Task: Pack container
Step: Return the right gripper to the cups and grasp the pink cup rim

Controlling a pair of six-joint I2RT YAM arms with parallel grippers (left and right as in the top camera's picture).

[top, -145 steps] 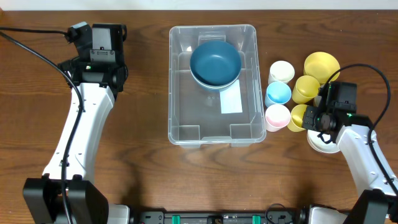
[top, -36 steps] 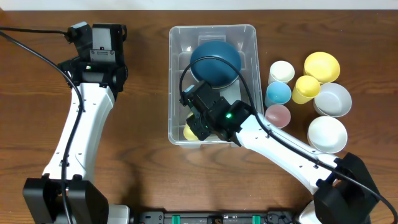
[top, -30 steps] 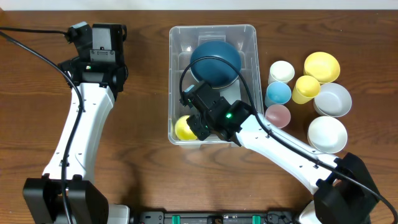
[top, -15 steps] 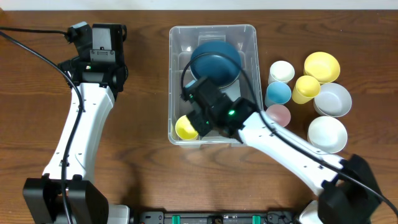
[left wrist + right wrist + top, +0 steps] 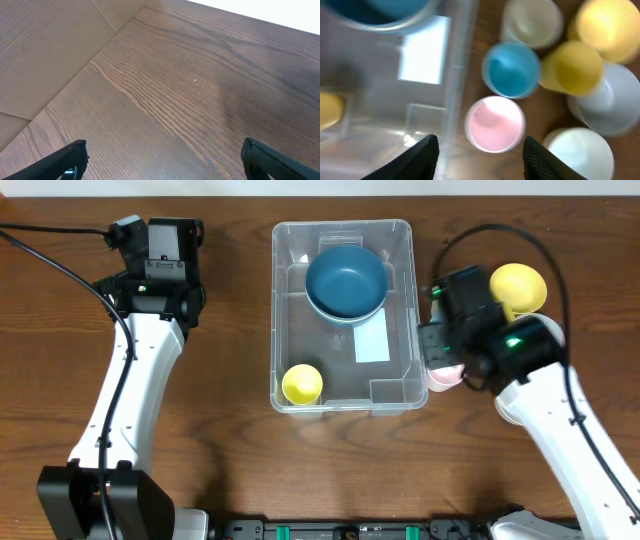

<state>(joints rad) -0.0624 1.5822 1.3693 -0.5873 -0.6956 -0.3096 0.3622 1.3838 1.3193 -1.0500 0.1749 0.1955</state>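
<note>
Readable text: none in any view.
White label [image 5: 372, 342]: lies on the floor of the container [image 5: 342, 224], just beside the blue bowl [image 5: 346, 280]; looks blank from overhead, blurred in rt wrist cam.
Brands, nos., signs: none legible elsewhere.

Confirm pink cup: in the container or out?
Out. The pink cup stands upright outside the container wall, under the open right claw.

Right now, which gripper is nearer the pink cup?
Right. The right gripper hovers open just above the pink cup; the left gripper is far across the container, over the wooden table.
</note>
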